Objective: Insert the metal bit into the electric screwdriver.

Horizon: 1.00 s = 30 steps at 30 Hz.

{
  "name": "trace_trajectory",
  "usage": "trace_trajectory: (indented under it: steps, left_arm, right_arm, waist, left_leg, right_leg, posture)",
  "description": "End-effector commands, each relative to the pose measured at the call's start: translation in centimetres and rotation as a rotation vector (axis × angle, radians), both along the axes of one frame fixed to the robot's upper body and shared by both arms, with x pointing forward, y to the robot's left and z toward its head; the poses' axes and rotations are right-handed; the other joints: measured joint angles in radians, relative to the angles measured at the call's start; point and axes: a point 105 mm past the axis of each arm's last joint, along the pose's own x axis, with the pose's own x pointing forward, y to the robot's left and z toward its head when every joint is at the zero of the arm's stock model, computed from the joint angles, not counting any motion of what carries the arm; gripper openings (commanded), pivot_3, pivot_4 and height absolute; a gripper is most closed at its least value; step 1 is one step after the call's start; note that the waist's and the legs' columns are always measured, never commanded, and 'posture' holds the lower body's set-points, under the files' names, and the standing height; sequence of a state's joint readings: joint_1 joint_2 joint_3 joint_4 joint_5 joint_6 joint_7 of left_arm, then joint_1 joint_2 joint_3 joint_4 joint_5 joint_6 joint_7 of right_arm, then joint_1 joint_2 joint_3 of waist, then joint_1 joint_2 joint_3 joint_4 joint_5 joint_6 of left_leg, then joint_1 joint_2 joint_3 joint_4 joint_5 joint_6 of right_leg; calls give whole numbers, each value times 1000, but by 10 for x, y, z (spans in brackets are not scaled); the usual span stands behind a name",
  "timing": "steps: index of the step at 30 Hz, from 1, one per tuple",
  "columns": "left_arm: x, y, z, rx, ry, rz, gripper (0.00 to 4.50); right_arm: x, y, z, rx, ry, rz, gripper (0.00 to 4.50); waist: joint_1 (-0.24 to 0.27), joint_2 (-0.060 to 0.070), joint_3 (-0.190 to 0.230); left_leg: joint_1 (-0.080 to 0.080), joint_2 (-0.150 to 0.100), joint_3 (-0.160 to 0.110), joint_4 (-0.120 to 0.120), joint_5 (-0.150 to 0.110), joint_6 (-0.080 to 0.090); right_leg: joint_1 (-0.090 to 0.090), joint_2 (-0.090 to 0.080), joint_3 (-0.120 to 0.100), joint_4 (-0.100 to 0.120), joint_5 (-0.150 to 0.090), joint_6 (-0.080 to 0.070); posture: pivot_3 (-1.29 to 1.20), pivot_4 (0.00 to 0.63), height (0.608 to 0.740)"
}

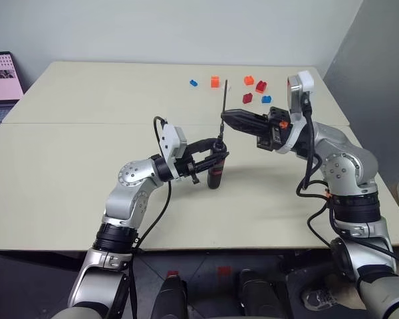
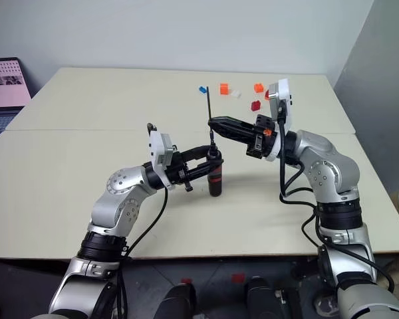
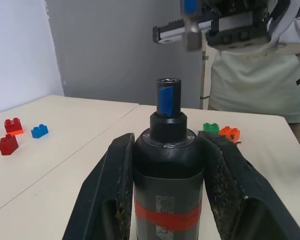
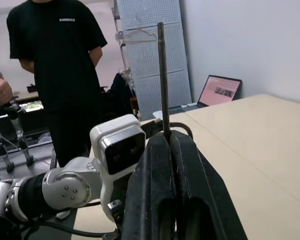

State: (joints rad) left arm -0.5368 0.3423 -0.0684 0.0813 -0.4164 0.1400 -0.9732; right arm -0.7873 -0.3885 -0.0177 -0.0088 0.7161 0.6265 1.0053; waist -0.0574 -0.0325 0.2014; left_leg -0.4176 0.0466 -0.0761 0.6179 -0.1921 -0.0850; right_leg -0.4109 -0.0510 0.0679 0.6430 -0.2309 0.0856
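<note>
Screwdriver point(image 1: 215, 167): slim, round-bodied tool, matt black, with a red band mid-body and a stepped, narrowing collar. It is held upright above the table point(image 1: 66, 173), nose upward. In the left wrist view the nose ends in an open socket with a blue face on its side point(image 3: 167, 97). The red band is seen to be slightly creased, like tape.

Left gripper point(image 1: 216, 154): two black fingers point(image 3: 107, 200) with rough, pitted inner pads, pressed against both sides of the screwdriver's body, so it is pinched firmly.

Bit point(image 1: 224, 100): very thin, straight, dark grey metal rod, needle-like. It is held near-vertical, just above and slightly to the right of the screwdriver's nose, apart from it. Its lower end is seen just below the fingertips in the head views.

Right gripper point(image 1: 225, 118): long black fingers point(image 4: 157, 185) pressed together with the bit clamped between their tips, the rod standing up out of the seam in the right wrist view.

Table: pale cream, smooth, matt, made of two slabs joined along a seam.

Bricks point(image 1: 254, 90): small studded plastic toy blocks, red, orange and blue ones scattered on the far part of the table, a green and an orange one at the right side nearer the front, well apart from both grippers.

Laptop point(image 1: 3, 80): open, pink screen, at the far left edge.

Person point(image 4: 60, 65): in a black T-shirt, standing behind the table in the right wrist view.
</note>
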Motion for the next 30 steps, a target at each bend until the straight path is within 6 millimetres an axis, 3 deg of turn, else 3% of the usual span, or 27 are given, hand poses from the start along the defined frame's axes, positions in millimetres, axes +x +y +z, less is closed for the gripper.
trace_trajectory:
  steps: [1,30]
  left_arm:
    - [2,8,4,17,-19,22,1609]
    - [1,10,1,51,-17,17,1609]
  right_arm:
    - [-1,0,11,-9,-83,5,0]
    - [1,6,8,-27,-104,29,0]
  waist:
    - [0,0,0]
    - [0,0,0]
  left_leg:
    - [0,0,0,0,0,0]
    - [0,0,0,0,0,0]
  right_leg:
    - [0,0,0,0,0,0]
    - [0,0,0,0,0,0]
  posture:
    - [0,150,740]
    - [0,150,740]
